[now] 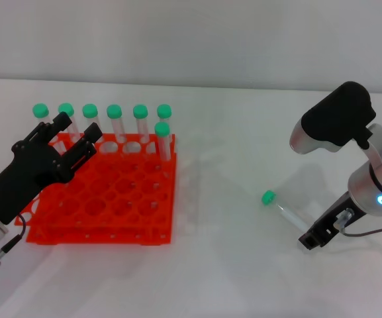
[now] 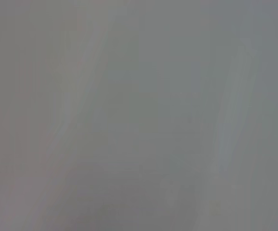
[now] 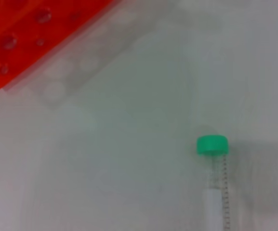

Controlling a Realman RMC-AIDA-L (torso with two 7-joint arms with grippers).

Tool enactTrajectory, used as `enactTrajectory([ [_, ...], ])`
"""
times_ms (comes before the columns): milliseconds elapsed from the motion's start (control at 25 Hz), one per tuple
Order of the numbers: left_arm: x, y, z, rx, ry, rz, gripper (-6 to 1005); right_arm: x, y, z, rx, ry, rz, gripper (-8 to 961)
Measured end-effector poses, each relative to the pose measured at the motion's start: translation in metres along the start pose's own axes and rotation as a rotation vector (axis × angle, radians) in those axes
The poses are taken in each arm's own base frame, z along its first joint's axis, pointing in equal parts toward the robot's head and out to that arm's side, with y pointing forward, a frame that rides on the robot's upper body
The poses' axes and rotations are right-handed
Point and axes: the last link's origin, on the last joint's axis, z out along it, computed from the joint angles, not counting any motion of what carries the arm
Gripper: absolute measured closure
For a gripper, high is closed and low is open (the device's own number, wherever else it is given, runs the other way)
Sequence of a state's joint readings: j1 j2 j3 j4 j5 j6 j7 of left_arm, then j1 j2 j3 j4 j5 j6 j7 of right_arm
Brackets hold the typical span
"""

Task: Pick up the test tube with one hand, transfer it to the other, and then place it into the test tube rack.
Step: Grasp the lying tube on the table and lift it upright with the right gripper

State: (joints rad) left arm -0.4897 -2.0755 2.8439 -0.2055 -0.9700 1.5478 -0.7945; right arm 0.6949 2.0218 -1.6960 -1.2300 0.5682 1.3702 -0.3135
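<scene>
rack (image 1: 104, 192) at left, test tube (image 1: 281, 207) on table (image 1: 230, 265) well right

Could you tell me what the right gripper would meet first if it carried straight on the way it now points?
Most likely the test tube: the right gripper points nearly straight down at it, with the tube's tip at its fingers. Whether it already grips the tube is unclear.

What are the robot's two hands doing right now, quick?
Left gripper: open, empty, above the test tube rack.
Right gripper: at the test tube on the table; grip cannot be told.
</scene>
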Motion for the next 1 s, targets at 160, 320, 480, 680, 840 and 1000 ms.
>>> enactTrajectory([
  [160, 0.000, 0.000, 0.000, -0.001, 0.000, 0.000, 269, 0.000, -0.003, 0.002, 0.006, -0.001, 0.011, 543],
  [320, 0.000, 0.000, 0.000, -0.001, 0.000, 0.000, 269, -0.001, -0.004, 0.004, 0.009, 0.007, 0.013, 535],
  [480, 0.000, 0.000, 0.000, -0.001, 0.000, -0.001, 269, -0.003, -0.005, 0.008, 0.011, 0.040, 0.010, 541],
  [680, 0.000, 0.000, 0.000, 0.000, 0.000, -0.002, 270, -0.007, -0.002, 0.009, 0.016, 0.051, -0.008, 569],
  [840, -0.001, 0.000, -0.001, 0.001, -0.001, -0.002, 270, -0.010, -0.001, 0.006, 0.020, 0.038, -0.020, 644],
  [1000, 0.000, 0.000, 0.000, -0.001, 0.000, -0.003, 270, -0.010, -0.001, 0.006, 0.020, 0.043, -0.025, 764],
])
